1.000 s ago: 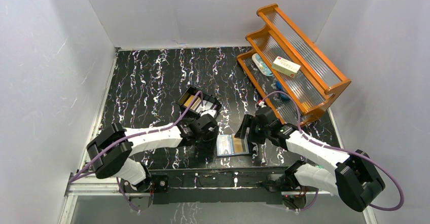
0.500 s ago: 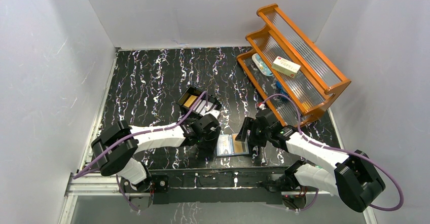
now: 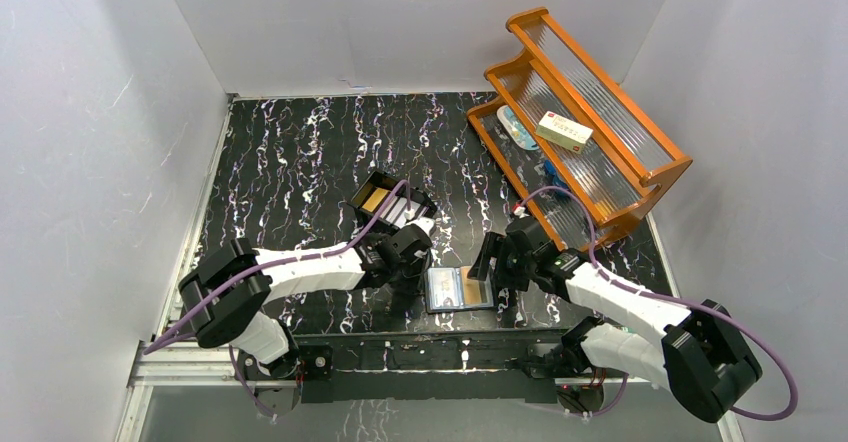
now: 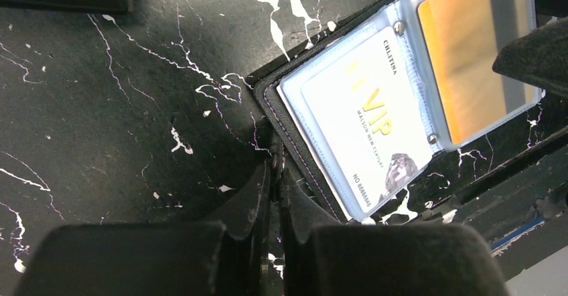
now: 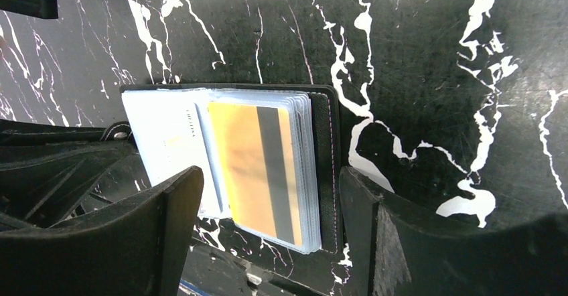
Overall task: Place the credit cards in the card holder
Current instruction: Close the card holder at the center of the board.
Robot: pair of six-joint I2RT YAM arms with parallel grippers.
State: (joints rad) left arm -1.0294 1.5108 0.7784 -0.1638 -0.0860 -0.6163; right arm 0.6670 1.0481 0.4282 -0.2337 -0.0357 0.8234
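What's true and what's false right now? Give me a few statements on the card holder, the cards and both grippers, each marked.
1. The card holder lies open on the table. True.
2. The right gripper is shut. False: its jaws stand wide open, straddling the side of the holder that has the orange card.
3. The left gripper is shut, at the holder's outer edge. True.
4. The white VIP card lies loose on the table. False: it sits in a clear sleeve of the holder.
5. The cream-and-red carton sits on the table. False: it rests on the orange rack.
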